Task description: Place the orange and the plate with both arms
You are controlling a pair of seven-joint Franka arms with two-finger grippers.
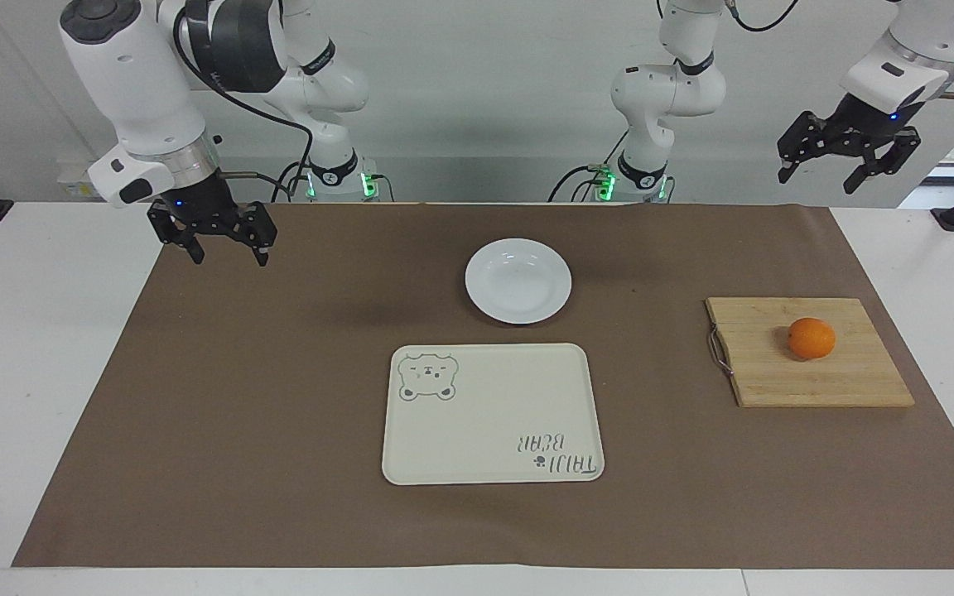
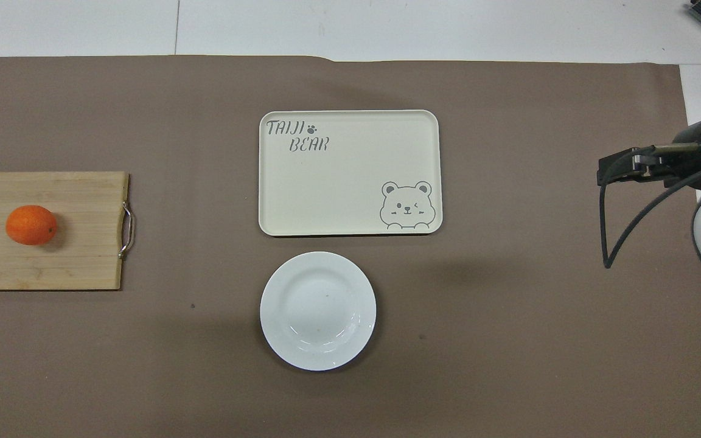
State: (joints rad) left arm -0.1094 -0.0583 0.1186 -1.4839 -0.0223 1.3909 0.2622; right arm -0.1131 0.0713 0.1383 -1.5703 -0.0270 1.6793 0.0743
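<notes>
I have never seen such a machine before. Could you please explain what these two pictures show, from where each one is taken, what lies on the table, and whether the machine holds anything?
These are two white robot arms, each ending in a black two-finger gripper. One picture faces the robots from across the table; the other looks down from above their end.

On the brown mat lie a white plate, a cream tray with a bear print, farther from the robots than the plate, and a wooden board toward the left arm's end. The orange rests on the board.

Nothing is held. The left gripper hangs open, high in the air at the left arm's end of the table. The right gripper hangs open over the mat's edge at the right arm's end.
</notes>
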